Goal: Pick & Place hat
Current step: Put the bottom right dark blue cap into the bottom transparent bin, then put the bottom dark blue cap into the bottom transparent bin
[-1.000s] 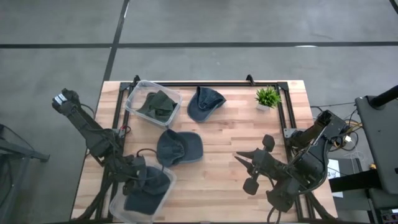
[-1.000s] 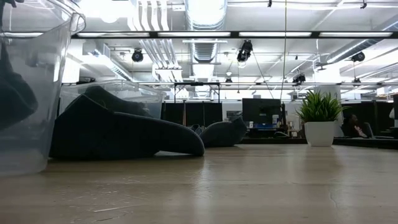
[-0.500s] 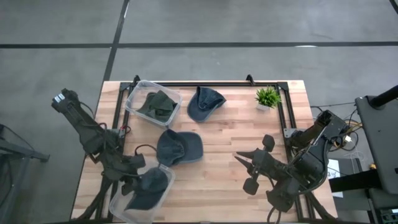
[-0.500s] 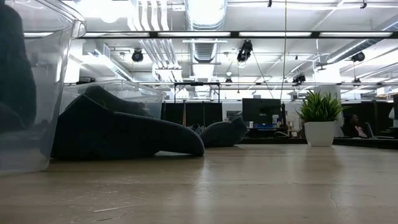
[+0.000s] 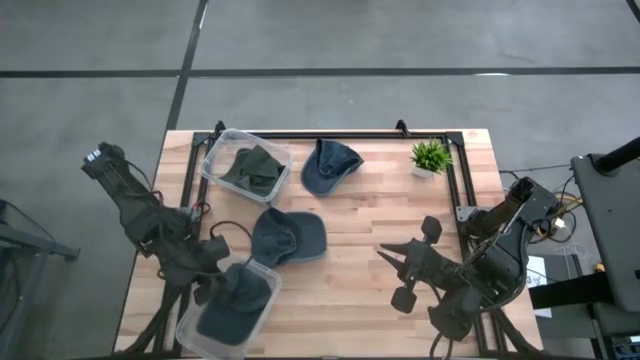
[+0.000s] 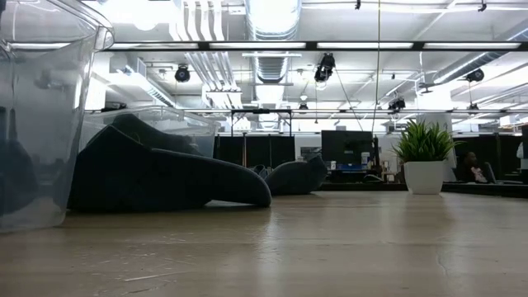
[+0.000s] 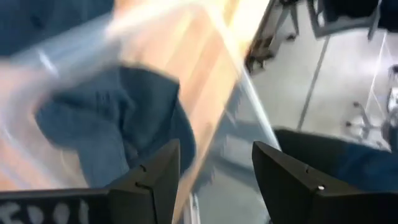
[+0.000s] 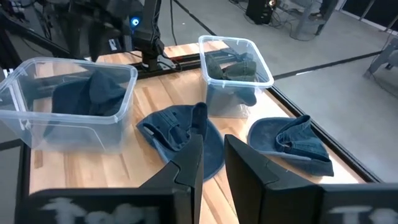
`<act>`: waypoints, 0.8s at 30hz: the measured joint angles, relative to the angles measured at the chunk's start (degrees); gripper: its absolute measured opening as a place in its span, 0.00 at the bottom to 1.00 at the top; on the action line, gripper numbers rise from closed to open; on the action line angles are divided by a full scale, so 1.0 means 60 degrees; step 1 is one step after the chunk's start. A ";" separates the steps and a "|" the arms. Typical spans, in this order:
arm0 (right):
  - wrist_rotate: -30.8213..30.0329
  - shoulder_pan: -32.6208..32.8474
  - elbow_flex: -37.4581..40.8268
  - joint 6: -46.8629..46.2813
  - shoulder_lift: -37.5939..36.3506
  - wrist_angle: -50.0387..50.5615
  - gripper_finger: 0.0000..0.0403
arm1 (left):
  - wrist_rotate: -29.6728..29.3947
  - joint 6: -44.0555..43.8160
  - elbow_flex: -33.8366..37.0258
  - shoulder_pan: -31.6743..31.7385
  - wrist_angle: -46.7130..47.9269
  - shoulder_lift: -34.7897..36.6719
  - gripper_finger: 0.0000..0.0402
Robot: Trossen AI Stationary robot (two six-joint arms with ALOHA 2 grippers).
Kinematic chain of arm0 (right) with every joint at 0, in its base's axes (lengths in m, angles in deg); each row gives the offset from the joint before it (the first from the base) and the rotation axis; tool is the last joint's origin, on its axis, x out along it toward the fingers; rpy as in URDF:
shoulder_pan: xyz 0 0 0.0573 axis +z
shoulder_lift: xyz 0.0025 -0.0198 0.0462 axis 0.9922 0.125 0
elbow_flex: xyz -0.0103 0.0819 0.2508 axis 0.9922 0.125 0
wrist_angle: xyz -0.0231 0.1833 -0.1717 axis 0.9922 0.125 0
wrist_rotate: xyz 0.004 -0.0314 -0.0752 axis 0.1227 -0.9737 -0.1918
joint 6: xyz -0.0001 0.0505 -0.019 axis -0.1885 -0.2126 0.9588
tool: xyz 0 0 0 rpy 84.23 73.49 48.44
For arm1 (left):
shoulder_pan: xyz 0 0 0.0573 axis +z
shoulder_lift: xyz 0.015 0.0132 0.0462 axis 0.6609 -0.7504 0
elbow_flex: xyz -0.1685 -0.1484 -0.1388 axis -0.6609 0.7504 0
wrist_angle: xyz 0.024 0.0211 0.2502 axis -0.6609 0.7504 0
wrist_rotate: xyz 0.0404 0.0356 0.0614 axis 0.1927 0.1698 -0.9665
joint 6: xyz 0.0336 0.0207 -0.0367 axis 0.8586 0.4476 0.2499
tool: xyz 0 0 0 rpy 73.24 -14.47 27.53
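A blue hat (image 5: 235, 300) lies in the clear bin (image 5: 262, 272) at the table's near left corner; the left wrist view shows it blurred (image 7: 118, 118) beyond my fingers. My left gripper (image 5: 207, 283) (image 7: 216, 155) hovers open at the bin's left rim, holding nothing. A dark blue hat (image 5: 288, 238) (image 8: 180, 134) rests brim-down mid-table. Another blue hat (image 5: 330, 165) lies near the far edge. My right gripper (image 5: 388, 257) (image 8: 213, 143) waits at the near right, its fingers almost together and holding nothing.
A second clear bin (image 5: 246, 165) (image 8: 233, 68) at the far left holds a green hat (image 5: 252, 168). A small potted plant (image 5: 430, 155) (image 6: 425, 157) stands at the far right. Bare wood lies between the mid-table hat and my right gripper.
My left gripper has risen a little at the near bin. The blue hat, which stood higher inside the bin a second ago, has sunk and now lies low on the bin's floor.
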 joint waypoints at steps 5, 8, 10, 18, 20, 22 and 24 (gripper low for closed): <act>-0.0001 0.0000 0.0000 0.0144 0.0000 0.0000 0.15 | -0.0301 -0.0047 0.0165 0.0077 0.0495 -0.0022 0.48; -0.0001 0.0000 0.0000 0.0146 0.0000 0.0000 0.15 | -0.0604 0.0024 -0.0291 0.0064 0.0428 0.0044 0.48; -0.0005 -0.0012 0.0000 0.0175 0.0000 -0.0004 0.15 | -0.1056 0.0416 -0.0925 0.0026 0.0298 0.0069 0.48; 0.1480 -0.1028 0.0182 0.2493 0.0138 -0.1177 0.15 | -0.3364 0.2745 -0.2949 -0.0170 0.0247 0.0018 0.48; 0.2378 -0.1475 0.0269 0.3553 0.0274 -0.1496 0.15 | -0.3870 0.3285 -0.3156 -0.0243 0.0255 0.0011 0.48; 0.3012 -0.1903 0.0418 0.4426 0.0339 -0.1732 0.15 | -0.4357 0.3615 -0.3236 -0.0302 0.0254 0.0011 0.48; 0.3464 -0.2315 0.0673 0.5028 0.0339 -0.1767 0.15 | -0.4843 0.3724 -0.3222 -0.0307 0.0298 0.0011 0.48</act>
